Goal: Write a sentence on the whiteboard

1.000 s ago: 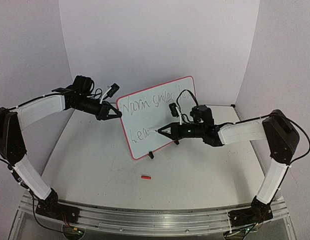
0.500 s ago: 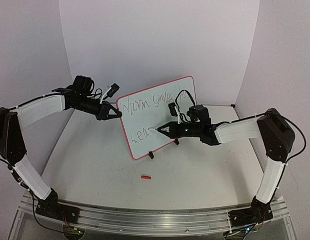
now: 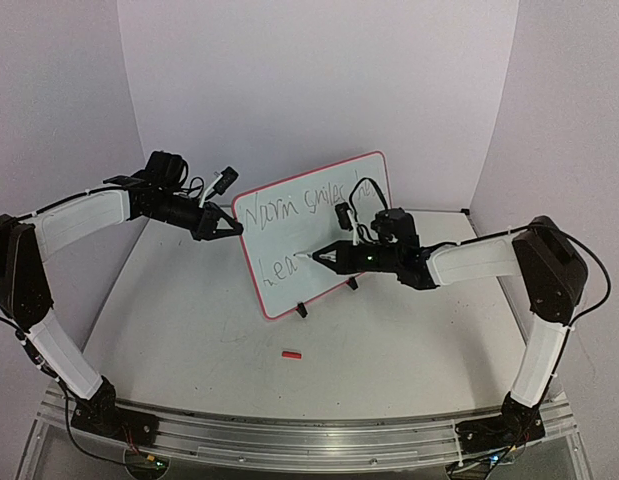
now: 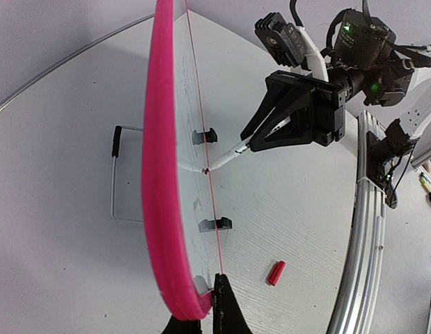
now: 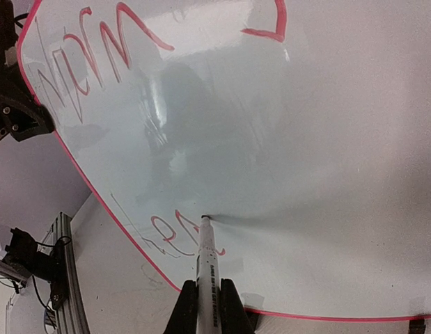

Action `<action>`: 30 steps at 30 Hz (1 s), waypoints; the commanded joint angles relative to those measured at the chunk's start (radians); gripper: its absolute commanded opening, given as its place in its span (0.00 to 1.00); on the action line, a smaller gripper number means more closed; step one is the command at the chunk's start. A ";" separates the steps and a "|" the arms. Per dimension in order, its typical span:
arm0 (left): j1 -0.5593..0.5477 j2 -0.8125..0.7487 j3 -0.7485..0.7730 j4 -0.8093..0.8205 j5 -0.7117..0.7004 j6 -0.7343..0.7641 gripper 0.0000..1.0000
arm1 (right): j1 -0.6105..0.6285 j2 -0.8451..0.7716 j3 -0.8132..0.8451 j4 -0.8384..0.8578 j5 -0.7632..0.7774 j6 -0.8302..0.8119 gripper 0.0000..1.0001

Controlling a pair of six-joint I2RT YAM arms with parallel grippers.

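From above: my left gripper (image 3: 232,226) pinches the left rim of the whiteboard (image 3: 289,245), which stands tilted on the table (image 3: 189,330). My right gripper (image 3: 324,258), closed on the marker (image 3: 311,256), works the second line of the sentence (image 3: 299,208). My right arm hides the first line's end.

Left wrist: the board is edge-on, the marker tip touching it and the writing unreadable. A red cap (image 4: 275,273) lies nearby.

Right wrist: the tip rests after the line's opening letters, and the top line is cut off. Next, I judge, come light strokes rightward without tipping the board.

White whiteboard (image 3: 289,245) with pink rim; red cap (image 3: 289,354).
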 commanded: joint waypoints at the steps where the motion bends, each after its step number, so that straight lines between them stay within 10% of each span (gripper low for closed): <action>1: -0.016 -0.007 -0.016 -0.042 -0.079 0.088 0.00 | -0.003 -0.031 -0.020 0.023 0.105 0.012 0.00; 30: -0.016 -0.007 -0.016 -0.043 -0.079 0.089 0.00 | -0.003 -0.019 -0.060 0.130 0.063 0.107 0.00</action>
